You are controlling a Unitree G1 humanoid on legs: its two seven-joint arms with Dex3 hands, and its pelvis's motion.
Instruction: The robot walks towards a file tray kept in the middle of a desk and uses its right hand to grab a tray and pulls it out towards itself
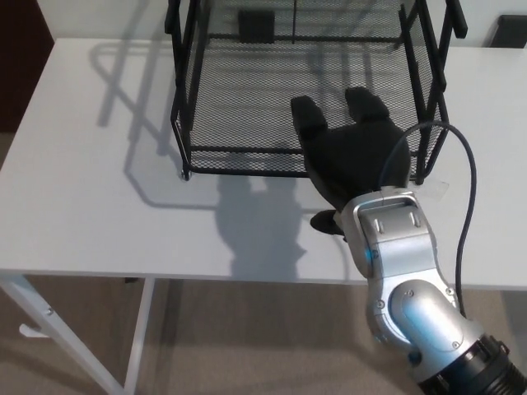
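Observation:
A black wire-mesh file tray [239,90] stands in the middle of the white desk [90,206], its front rim [239,151] facing me. My right hand [354,152] lies over the right part of that front rim. Two fingers [306,115] stretch apart over the mesh floor inside the tray, and the thumb [325,220] sticks out in front of the rim, over the desk. The fingers are not curled around the rim. The silver forearm [403,263] comes up from the lower right. My left hand does not show.
The rack's black uprights [432,74] rise on either side of the tray. A small black box [255,25] sits behind it, and another dark object [510,31] lies at the desk's far right corner. The desk's front edge runs just below my hand, with white legs [49,329] beneath it.

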